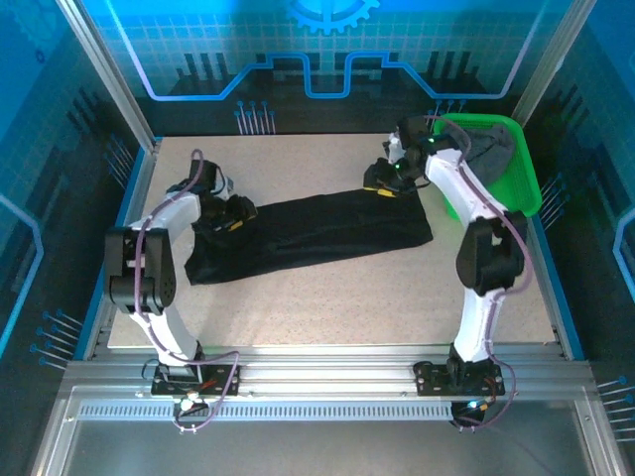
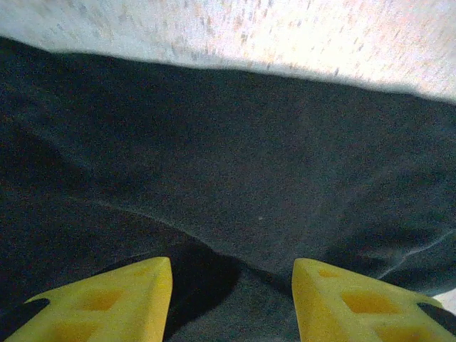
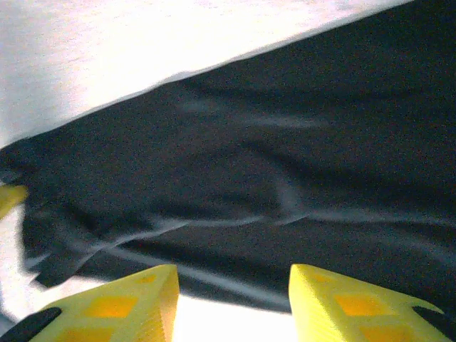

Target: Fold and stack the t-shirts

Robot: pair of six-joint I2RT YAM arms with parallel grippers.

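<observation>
Black t-shirt [image 1: 308, 233], one, stretches across my speckled worktop [image 1: 377, 297]; one grey shirt [image 1: 493, 149], I think, sits in the far-right basket [image 1: 523, 188]. Left claw [image 2: 231, 278] and right claw [image 3: 234, 281] both gape; blue walls [image 1: 60, 119].

Seen on my overhead feed: a speckled beige table [image 1: 337, 297], edged in blue, carries a black t-shirt [image 1: 317, 233] laid out as a long, narrow band slanting from the near left toward the far right. A green mesh basket [image 1: 524, 178] sits at the far right corner; I can't quite tell whether it overhangs the edge.
</observation>
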